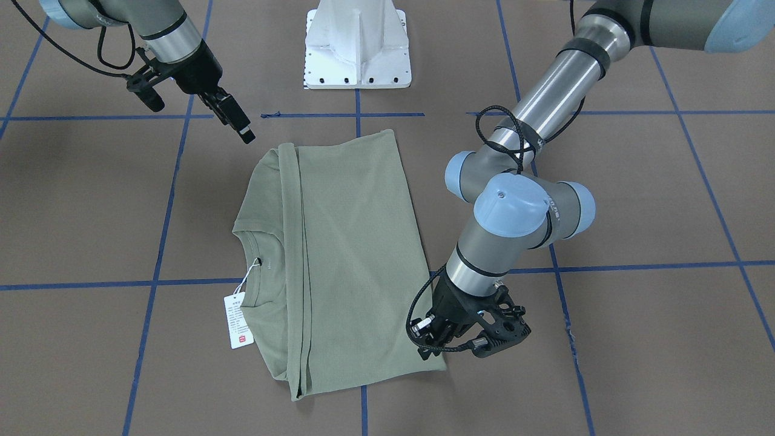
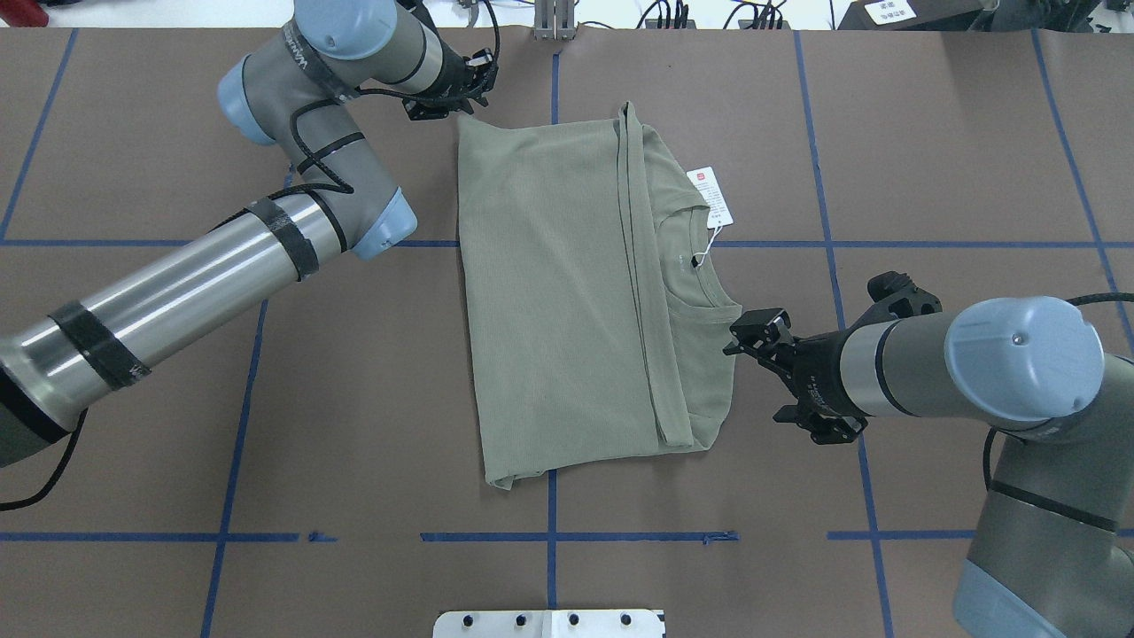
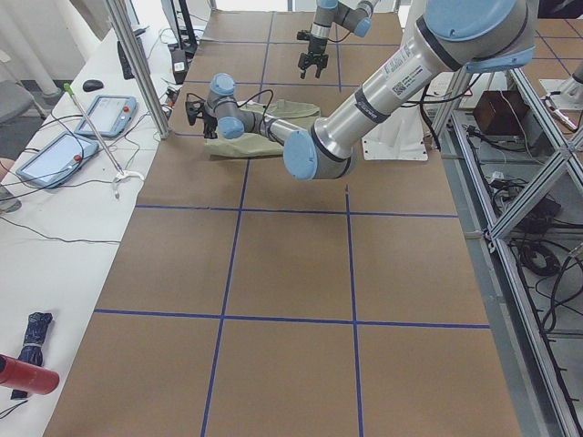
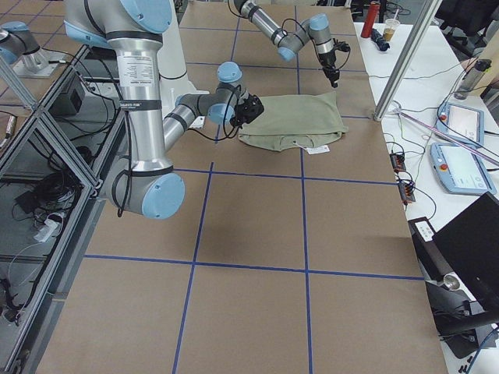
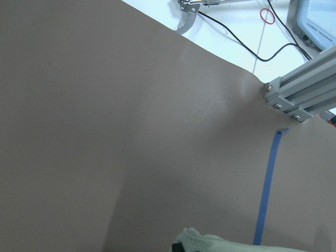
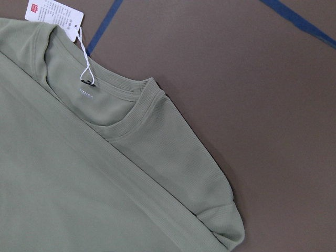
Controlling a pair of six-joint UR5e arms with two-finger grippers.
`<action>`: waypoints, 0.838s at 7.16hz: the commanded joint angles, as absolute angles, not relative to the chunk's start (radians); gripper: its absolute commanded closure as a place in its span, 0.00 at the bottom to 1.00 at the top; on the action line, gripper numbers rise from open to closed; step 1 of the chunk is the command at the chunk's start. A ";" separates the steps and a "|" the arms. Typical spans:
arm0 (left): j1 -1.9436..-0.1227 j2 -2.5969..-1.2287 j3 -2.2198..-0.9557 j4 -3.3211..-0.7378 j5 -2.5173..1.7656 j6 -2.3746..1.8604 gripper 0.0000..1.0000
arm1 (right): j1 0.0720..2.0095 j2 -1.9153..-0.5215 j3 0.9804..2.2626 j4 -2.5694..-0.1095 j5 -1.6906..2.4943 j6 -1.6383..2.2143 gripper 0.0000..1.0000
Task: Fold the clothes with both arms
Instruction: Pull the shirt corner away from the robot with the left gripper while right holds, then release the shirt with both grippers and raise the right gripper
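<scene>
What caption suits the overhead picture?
Two robot arms flank a partly folded olive shirt, its white tag showing.

1. Bench: brown paper cover, gridded with blue tape.
2. Shirt: olive, folded, flat at bench centre.
3. Tag: white, on bench beside collar.
4. Pedestal: white, at bench edge.

light: bright, even, from above | shadows: soft, faint | focus: sharp | glare: none

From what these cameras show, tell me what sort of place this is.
Most likely a robotics lab or data-collection cell, not a home: a brown paper-covered table gridded with blue tape, aluminium framing around the robot, and teach pendants with loose cables on the side bench.
</scene>
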State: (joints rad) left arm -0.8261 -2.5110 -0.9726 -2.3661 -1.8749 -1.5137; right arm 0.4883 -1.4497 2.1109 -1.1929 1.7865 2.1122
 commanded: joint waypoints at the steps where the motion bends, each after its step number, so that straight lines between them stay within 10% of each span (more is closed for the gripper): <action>1: -0.807 -2.332 -1.237 -2.359 -1.954 -1.514 0.28 | 0.456 -1.314 2.059 -1.394 1.793 1.848 0.00; 6: -0.808 -2.128 -1.442 -2.362 -2.077 -1.419 0.32 | 0.399 -1.054 1.869 -1.674 1.779 1.126 0.00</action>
State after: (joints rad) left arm -0.8085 -2.1477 -1.4240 -2.3609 -2.0834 -1.4307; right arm 0.4005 -1.0979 1.9030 -1.6127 1.7810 1.3017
